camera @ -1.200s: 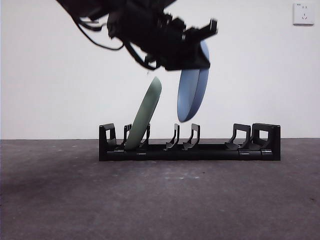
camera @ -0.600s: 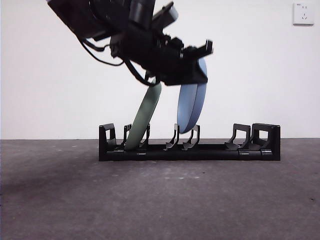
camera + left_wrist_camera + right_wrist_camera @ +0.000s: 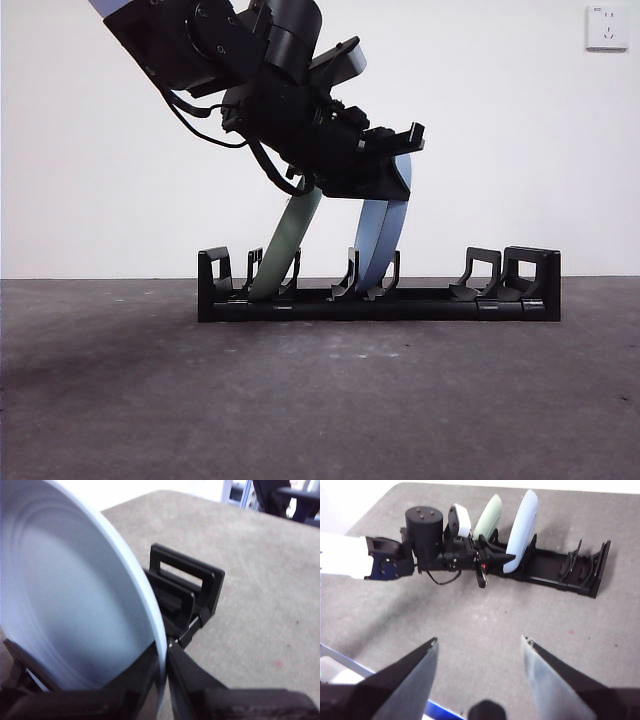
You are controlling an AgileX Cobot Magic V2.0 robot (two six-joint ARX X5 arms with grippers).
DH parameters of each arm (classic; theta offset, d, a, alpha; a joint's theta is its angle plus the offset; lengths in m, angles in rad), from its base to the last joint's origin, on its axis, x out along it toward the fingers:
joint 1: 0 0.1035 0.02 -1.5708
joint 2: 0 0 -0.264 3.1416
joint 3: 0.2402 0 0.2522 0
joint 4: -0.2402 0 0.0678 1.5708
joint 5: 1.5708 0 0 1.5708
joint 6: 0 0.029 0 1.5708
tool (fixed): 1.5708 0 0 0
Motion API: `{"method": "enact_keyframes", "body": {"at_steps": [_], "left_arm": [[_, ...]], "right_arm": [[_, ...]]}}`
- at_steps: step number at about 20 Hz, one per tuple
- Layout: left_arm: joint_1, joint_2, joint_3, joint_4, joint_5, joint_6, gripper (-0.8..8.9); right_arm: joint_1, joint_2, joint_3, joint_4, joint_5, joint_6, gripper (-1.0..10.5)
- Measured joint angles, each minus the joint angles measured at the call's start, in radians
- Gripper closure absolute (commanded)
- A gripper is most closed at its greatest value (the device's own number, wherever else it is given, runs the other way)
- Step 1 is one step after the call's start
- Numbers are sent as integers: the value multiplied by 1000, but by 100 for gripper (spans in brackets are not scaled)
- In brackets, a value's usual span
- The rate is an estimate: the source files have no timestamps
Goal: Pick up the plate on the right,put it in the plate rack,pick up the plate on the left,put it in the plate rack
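Note:
The black plate rack (image 3: 430,300) stands across the middle of the table. A pale green plate (image 3: 288,245) leans in its left slot. My left gripper (image 3: 396,172) is shut on the top rim of a light blue plate (image 3: 381,242), whose lower edge sits between the middle prongs. In the left wrist view the blue plate (image 3: 65,595) fills the left half of the picture, its rim pinched between the jaws, with the rack's end (image 3: 187,580) behind. From high above, the right wrist view shows the rack (image 3: 555,575), both plates (image 3: 522,530) (image 3: 487,522) and the left gripper (image 3: 497,559). My right gripper (image 3: 479,646) hangs open, holding nothing.
The rack's right slots (image 3: 485,275) hold nothing. A wall socket (image 3: 607,27) sits at the top right of the white wall. The grey table's edge (image 3: 350,667) runs near my right arm.
My left gripper has come down with the blue plate, from hanging above the rack to its lower edge resting between the middle prongs. The green plate has not moved.

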Motion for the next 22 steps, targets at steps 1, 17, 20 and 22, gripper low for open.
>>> {"method": "enact_keyframes", "body": {"at_steps": [1, 17, 20, 22], "left_arm": [[0, 0, 0, -2, 0, 4, 822], [-12, 0, 12, -89, -53, 18, 803], [-19, 0, 12, -88, -63, 18, 605], [-19, 0, 16, -100, -63, 17, 561]], "right_arm": [[0, 0, -8, 0, -1, 0, 664], [0, 0, -27, 0, -34, -1, 664], [0, 0, -27, 0, -34, -4, 664], [0, 0, -27, 0, -34, -4, 664]]}}
